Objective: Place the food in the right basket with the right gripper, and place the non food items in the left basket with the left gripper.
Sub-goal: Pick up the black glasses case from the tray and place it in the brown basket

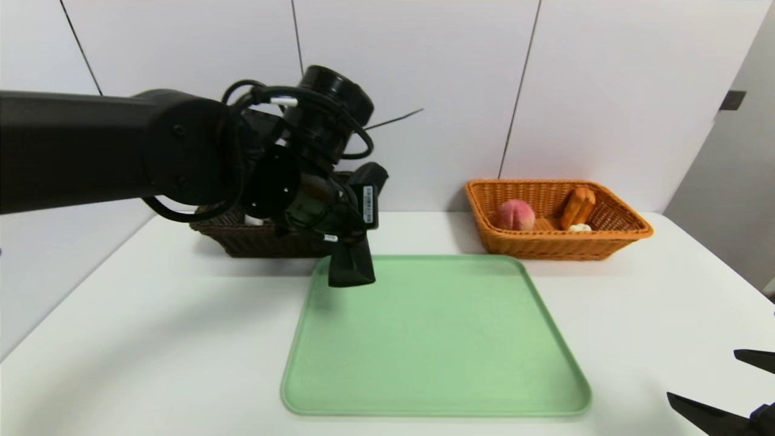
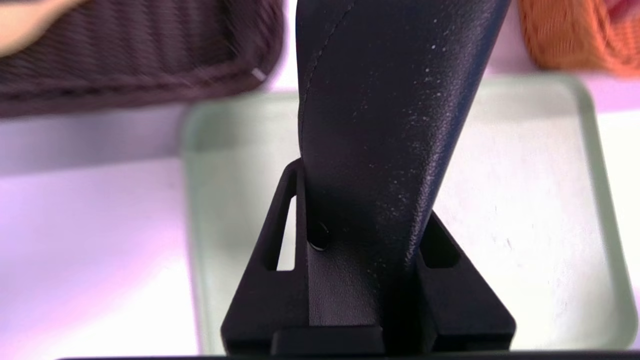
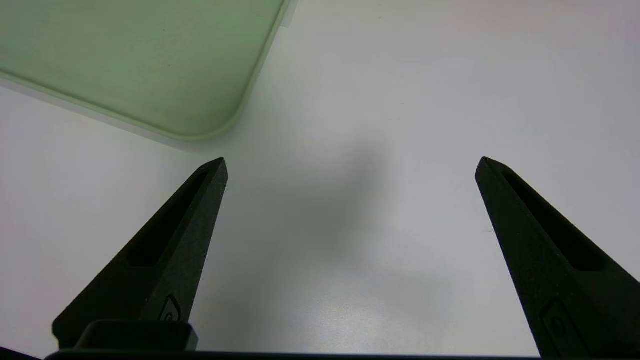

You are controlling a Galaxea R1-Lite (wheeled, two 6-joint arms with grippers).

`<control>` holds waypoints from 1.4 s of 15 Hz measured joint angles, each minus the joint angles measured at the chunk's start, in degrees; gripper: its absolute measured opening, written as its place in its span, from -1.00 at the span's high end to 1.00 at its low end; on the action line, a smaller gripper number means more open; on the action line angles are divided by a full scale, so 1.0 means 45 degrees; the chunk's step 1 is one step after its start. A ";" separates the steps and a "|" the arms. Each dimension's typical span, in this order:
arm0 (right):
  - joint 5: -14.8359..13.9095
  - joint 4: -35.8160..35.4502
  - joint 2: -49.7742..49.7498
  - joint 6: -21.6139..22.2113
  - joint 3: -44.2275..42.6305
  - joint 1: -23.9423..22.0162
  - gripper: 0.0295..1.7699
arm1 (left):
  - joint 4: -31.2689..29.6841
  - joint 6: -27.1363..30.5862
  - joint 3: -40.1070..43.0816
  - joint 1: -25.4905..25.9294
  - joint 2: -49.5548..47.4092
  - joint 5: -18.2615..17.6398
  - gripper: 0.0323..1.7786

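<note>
Nearly finished: tray [image 1: 436, 339] bare, food in orange basket [image 1: 629, 233] at two o'clock. Left gripper [image 1: 354, 221] pinching black item [image 2: 385, 125] near dark basket [image 1: 254, 239]; right gripper [image 3: 350, 200] spread, parked.

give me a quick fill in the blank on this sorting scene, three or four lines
1. The left hand grips a ____ object above the green tray's far left corner.
2. The peach lies in the ____ basket.
3. The right hand has its fingers ____.
4. The dark basket sits ____ the left arm in the head view.

Missing: black; orange; open; behind
</note>
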 joint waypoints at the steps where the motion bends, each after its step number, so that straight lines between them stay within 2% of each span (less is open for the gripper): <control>1: 0.0000 0.0000 -0.0035 -0.0008 0.0019 0.0000 -0.93 | -0.0084 0.0171 0.0000 0.0320 -0.0206 -0.0024 0.47; 4: 0.0000 0.0000 -0.0108 -0.0019 0.0098 0.0003 -0.93 | -0.0507 0.0810 -0.0014 0.1482 -0.0593 -0.0200 0.47; 7: -0.0005 0.0000 -0.0203 -0.0003 0.0263 0.0003 -0.93 | -0.1482 0.2078 -0.0019 0.2855 -0.0550 -0.0257 0.47; 11: 0.0000 0.0000 -0.0263 -0.0019 0.0295 0.0003 -0.93 | -0.4519 0.3240 0.0041 0.4302 0.0539 -0.0282 0.49; 18: -0.0005 -0.0005 -0.0274 0.0024 0.0312 0.0003 -0.93 | -0.8915 0.4045 -0.0019 0.5532 0.3064 -0.0279 0.49; 21: 0.0005 0.0000 -0.0249 0.0030 0.0312 0.0003 -0.93 | -0.9663 0.4416 0.0005 0.5759 0.3801 -0.0287 0.49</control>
